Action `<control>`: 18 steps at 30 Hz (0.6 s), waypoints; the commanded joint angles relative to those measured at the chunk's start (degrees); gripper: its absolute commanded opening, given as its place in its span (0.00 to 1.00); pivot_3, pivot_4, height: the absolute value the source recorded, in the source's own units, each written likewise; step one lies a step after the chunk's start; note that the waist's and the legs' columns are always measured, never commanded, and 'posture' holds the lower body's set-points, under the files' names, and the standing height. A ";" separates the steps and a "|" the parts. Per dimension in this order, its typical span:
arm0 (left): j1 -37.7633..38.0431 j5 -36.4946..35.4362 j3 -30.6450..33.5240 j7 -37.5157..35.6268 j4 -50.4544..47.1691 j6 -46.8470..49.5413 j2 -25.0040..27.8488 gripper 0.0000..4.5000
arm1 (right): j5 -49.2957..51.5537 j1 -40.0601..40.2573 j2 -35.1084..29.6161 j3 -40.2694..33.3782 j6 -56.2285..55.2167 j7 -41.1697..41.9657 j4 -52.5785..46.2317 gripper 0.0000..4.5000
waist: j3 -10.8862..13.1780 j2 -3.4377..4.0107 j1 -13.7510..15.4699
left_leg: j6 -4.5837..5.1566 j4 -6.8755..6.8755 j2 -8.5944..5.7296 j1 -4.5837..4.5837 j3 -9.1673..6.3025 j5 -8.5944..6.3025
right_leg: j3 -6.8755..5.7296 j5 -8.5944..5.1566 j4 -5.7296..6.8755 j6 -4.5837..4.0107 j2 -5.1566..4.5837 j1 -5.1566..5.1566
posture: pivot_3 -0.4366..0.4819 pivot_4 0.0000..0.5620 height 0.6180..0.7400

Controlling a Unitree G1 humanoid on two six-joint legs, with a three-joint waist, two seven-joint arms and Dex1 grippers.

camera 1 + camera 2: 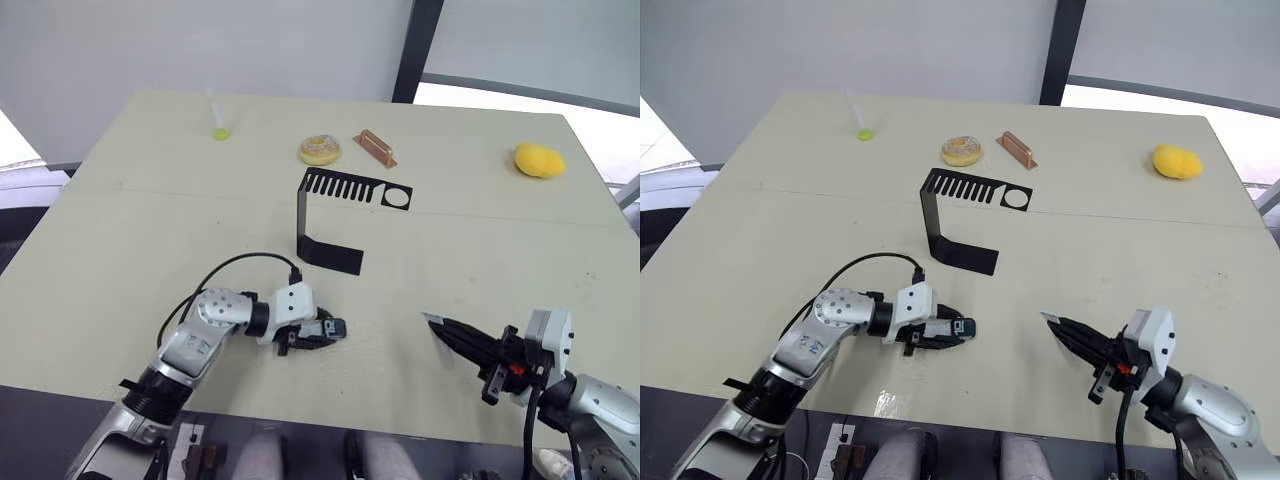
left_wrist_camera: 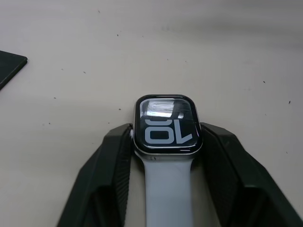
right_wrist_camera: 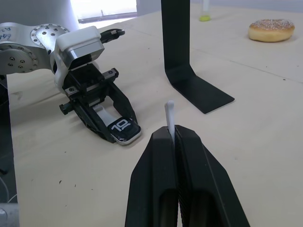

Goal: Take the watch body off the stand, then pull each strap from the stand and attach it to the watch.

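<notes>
Black fingers of your left gripper (image 2: 165, 142) are clamped on either side of the watch body (image 2: 165, 125), which lies low on the table (image 1: 140, 250) with its screen up and light digits showing. One white strap (image 2: 168, 189) is already joined to the case and runs back between the fingers toward the wrist. In the right wrist view you see the same hold from the other side, the watch body (image 3: 124, 128) poking out at the fingertips.

Your right gripper (image 3: 171, 137) is pinched tight on the second white strap (image 3: 169, 113), whose end sticks up just past the closed fingertips. In the left eye view that gripper (image 1: 437, 325) sits near the table's front edge, pointing across toward the left gripper (image 1: 335, 328), with a clear gap of bare table between them.

Behind both grippers you have the stand (image 1: 335, 215), its flat base on the table, upright rising, and slotted top plate with the round hole reaching to the right. Further back lie a copper-coloured bar (image 1: 375, 148), a doughnut (image 1: 320, 150), a small green item (image 1: 220, 133) and a yellow object (image 1: 539, 160) toward the far right corner.
</notes>
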 commanded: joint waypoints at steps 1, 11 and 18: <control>2.14 0.90 -3.43 -1.93 3.08 0.07 -0.18 0.35 | 0.42 -0.04 0.21 0.21 -1.18 0.97 -0.60 0.00 | -0.07 0.06 0.19 | 0.00 0.00 0.00 0.00 0.00 0.00 | 0.01 0.00 0.00 0.00 0.00 0.00 | 0.48 0.27 1.00; 1.96 -18.79 6.96 -6.61 -6.63 14.19 -0.39 0.35 | -6.46 -2.40 1.56 -0.35 -10.55 0.29 -1.50 0.00 | -0.15 0.06 0.14 | 0.01 0.03 0.01 -0.08 0.01 -0.01 | 0.01 0.00 0.02 0.00 0.02 -0.07 | 0.48 0.27 1.00; -4.85 -42.70 21.23 -3.48 -9.45 45.48 6.64 0.35 | -15.13 -5.13 -4.05 -2.12 -20.98 2.52 -4.95 0.00 | -0.03 0.15 -0.62 | -0.02 0.23 0.03 -0.14 -0.08 0.01 | -0.03 -0.02 0.23 0.00 0.08 -0.14 | 0.48 0.27 1.00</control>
